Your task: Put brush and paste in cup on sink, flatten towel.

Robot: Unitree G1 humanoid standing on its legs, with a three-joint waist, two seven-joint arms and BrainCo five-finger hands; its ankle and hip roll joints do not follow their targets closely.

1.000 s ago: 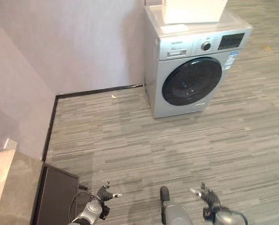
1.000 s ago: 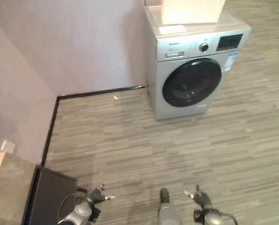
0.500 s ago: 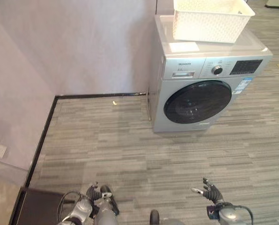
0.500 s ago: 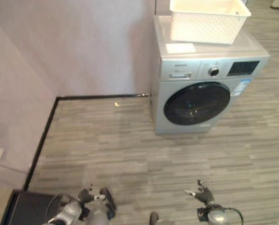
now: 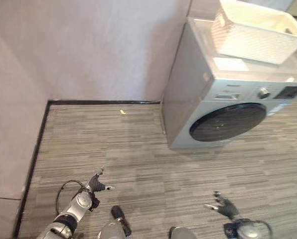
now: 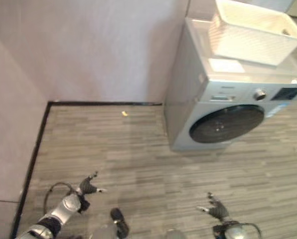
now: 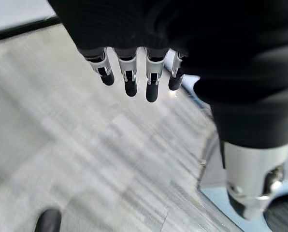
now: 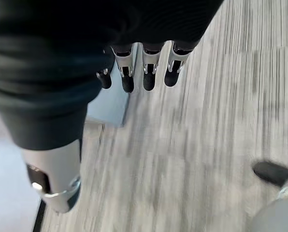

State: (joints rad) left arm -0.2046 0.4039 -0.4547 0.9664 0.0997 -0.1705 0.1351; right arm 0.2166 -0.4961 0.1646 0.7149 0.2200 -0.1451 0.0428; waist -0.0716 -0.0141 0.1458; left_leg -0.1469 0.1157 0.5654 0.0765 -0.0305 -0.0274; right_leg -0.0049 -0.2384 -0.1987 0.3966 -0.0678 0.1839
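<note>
Over bare striped floor (image 5: pixel 138 149), left hand (image 5: pixel 94 184) and right hand (image 5: pixel 224 205) empty, fingers apart, washing machine (image 5: pixel 228 109) against wall (image 5: pixel 98 50)

Left hand (image 5: pixel 95 185) and right hand (image 5: pixel 223 205), fingers straight, over striped grey floor (image 5: pixel 138 149).

Before me: silver-grey washing machine (image 5: pixel 228 109), dark round door (image 5: pixel 227 122); white perforated basket (image 5: pixel 255 32); grey streaked floor (image 5: pixel 138 159); black skirting (image 5: pixel 103 102).

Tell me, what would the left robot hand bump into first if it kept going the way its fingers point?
Probably the floor. The left robot hand is open, holds nothing, and points down at bare striped floor, left of the washing machine. Depth is hard to judge, but it should reach the floor first.
</note>
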